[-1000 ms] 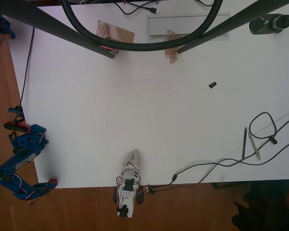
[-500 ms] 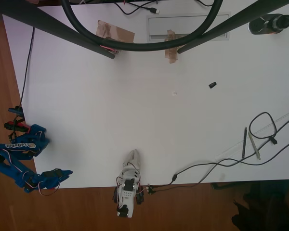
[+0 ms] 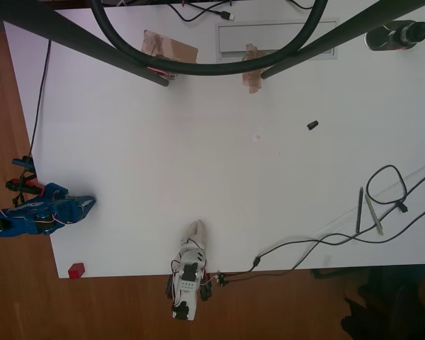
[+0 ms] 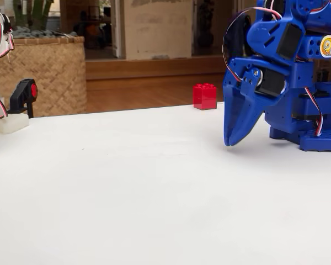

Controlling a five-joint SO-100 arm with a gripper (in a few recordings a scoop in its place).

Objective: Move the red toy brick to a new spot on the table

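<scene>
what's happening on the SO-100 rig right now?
The blue arm's gripper points down just above the table, jaws together, holding nothing. The red toy brick sits apart from it at the table's corner, near the edge. In the fixed view the brick stands upright behind the gripper, untouched.

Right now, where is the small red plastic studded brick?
The small red plastic studded brick sits at the white table's bottom-left corner in the overhead view, below the blue pincer and apart from it; the fixed view shows it at the far edge.
</scene>
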